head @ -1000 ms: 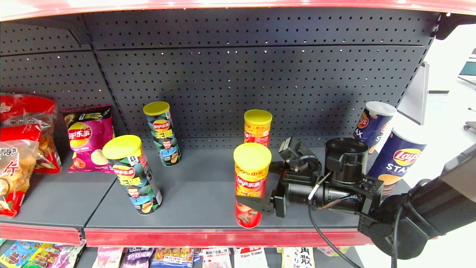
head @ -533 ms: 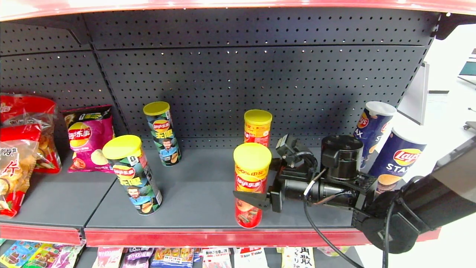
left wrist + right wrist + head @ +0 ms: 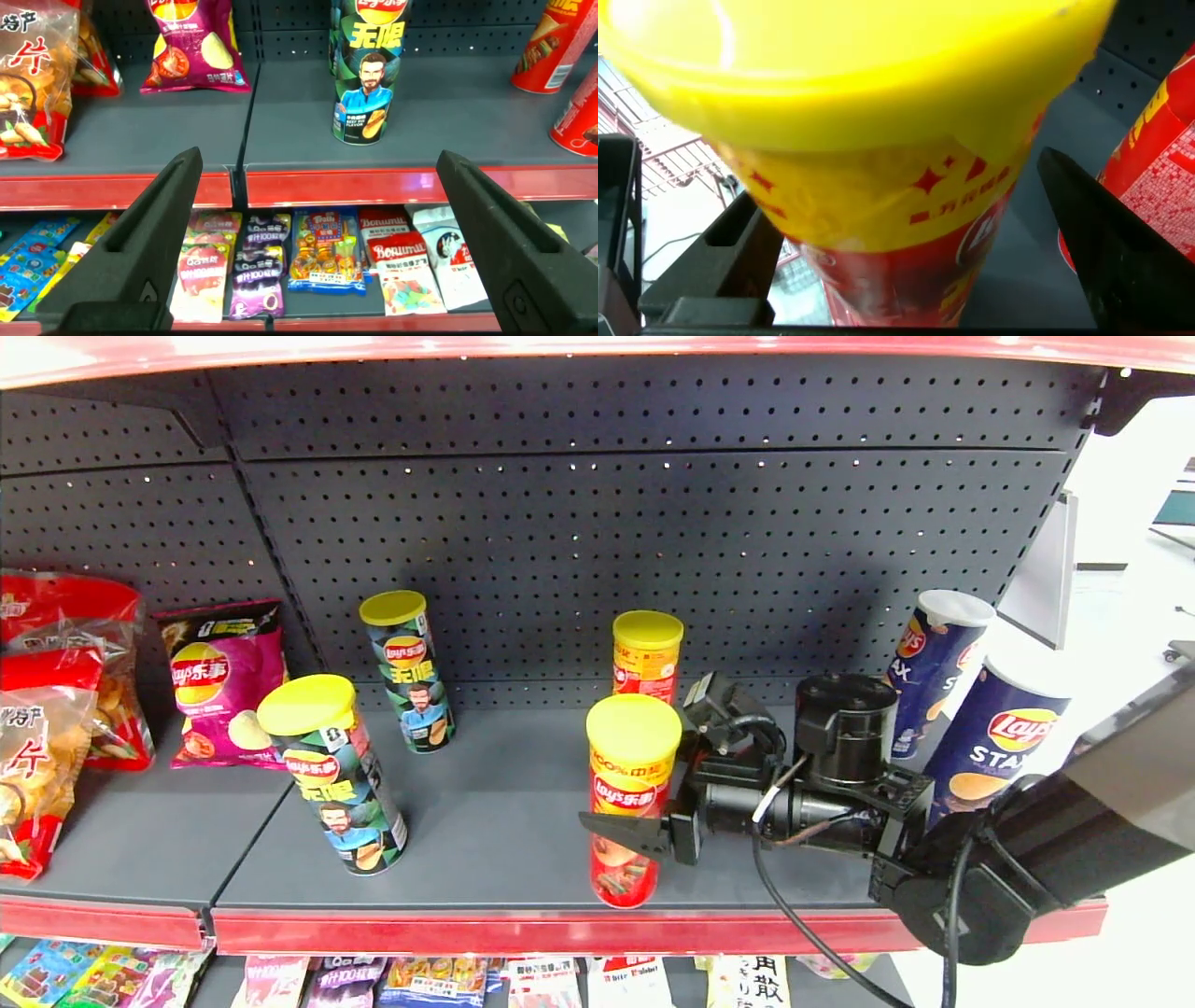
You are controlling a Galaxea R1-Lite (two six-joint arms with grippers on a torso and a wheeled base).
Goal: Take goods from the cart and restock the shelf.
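Observation:
A red chips can with a yellow lid (image 3: 633, 784) stands upright near the front edge of the grey shelf (image 3: 504, 821). My right gripper (image 3: 627, 821) is open around its lower half; one finger (image 3: 621, 835) crosses the can's front and the other is hidden behind it. In the right wrist view the can (image 3: 906, 187) stands between the two fingers with small gaps either side of it, the gripper (image 3: 915, 280) level with its lower body. My left gripper (image 3: 320, 163) is open and holds nothing, in front of the shelf's red lip (image 3: 374, 182).
A second red can (image 3: 647, 655) stands behind at the pegboard. Two green cans (image 3: 336, 775) (image 3: 408, 670) are to the left, two blue cans (image 3: 994, 737) (image 3: 941, 644) lean at the right end. Snack bags (image 3: 222, 681) fill the left. Small packets (image 3: 322, 252) lie on the lower shelf.
My right arm has slid a little to the left along the shelf, its fingers reaching further past the red can. The can has not moved.

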